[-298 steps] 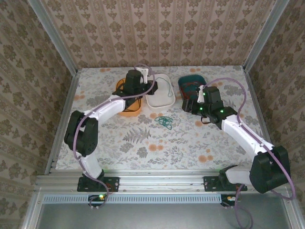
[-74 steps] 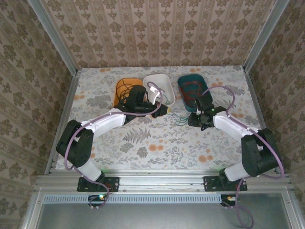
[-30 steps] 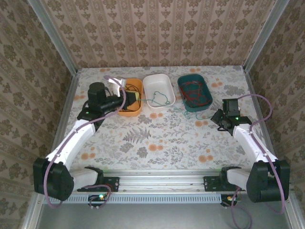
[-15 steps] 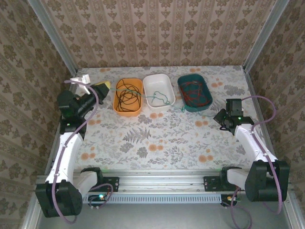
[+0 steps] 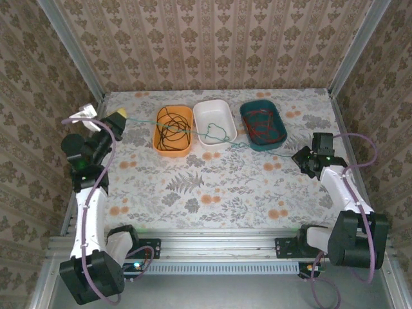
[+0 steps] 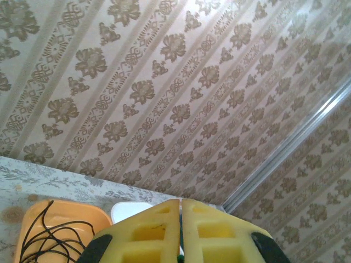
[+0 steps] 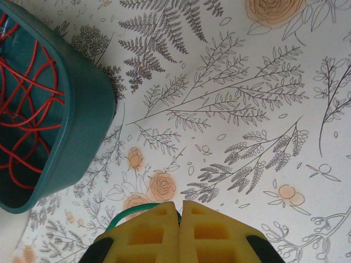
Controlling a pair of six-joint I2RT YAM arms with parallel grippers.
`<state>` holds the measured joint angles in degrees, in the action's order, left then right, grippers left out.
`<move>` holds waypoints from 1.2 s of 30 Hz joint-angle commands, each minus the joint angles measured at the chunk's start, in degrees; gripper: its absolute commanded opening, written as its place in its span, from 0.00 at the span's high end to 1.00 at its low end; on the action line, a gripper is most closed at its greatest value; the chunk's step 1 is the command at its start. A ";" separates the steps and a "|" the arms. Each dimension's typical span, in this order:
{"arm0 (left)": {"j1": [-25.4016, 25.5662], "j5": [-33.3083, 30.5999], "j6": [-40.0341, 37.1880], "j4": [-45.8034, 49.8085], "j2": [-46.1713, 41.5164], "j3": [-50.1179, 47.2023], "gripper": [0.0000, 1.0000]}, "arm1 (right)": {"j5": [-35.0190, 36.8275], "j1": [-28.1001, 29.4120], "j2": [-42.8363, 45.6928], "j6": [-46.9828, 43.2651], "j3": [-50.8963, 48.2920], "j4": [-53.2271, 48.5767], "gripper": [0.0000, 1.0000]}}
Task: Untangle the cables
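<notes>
A thin green cable (image 5: 219, 134) stretches across the table between both grippers, with a small tangle over the white tray (image 5: 207, 111). My left gripper (image 5: 120, 115) is at the far left, shut on one end of it; a green bit (image 6: 180, 252) shows between its yellow fingers (image 6: 148, 230). My right gripper (image 5: 300, 156) is at the right, shut on the other end, which curves out as a green cable loop (image 7: 129, 210) beside its fingers (image 7: 214, 230). A black cable (image 5: 169, 127) lies in the orange tray (image 5: 187, 112). A red cable (image 5: 262, 125) lies in the teal tray (image 5: 246, 109).
The three trays stand in a row at the back middle of the table. The teal tray (image 7: 82, 109) holding the red cable (image 7: 27, 98) is close to the left of my right gripper (image 7: 179, 204). Enclosure walls stand close to both arms.
My left gripper has swung further out to the left and my right gripper a little further right. The green cable between them is now drawn out straighter across the trays.
</notes>
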<state>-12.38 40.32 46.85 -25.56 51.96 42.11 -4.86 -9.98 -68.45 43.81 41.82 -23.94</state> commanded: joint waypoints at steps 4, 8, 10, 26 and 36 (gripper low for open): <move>-0.21 -2.09 -0.36 -3.00 0.69 2.93 1.00 | 0.60 -2.15 -2.58 0.83 -0.35 1.45 1.00; 9.84 -0.20 -10.13 4.59 1.74 5.95 1.00 | -3.87 4.28 -3.73 -2.68 1.11 6.62 1.00; 15.54 0.58 -14.59 8.18 3.26 8.03 1.00 | -4.48 9.48 -3.97 -4.77 2.82 8.33 1.00; 38.21 0.30 -24.10 13.08 16.79 15.37 1.00 | -15.26 23.08 -6.09 -9.69 11.03 23.19 1.00; 41.12 -2.05 -24.80 11.56 17.94 16.35 1.00 | -20.83 23.69 -2.85 -8.48 12.40 31.08 1.00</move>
<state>28.53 39.53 23.77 -11.11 70.46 55.94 -21.93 13.41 -73.78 34.89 51.92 2.44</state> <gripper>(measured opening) 0.066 0.066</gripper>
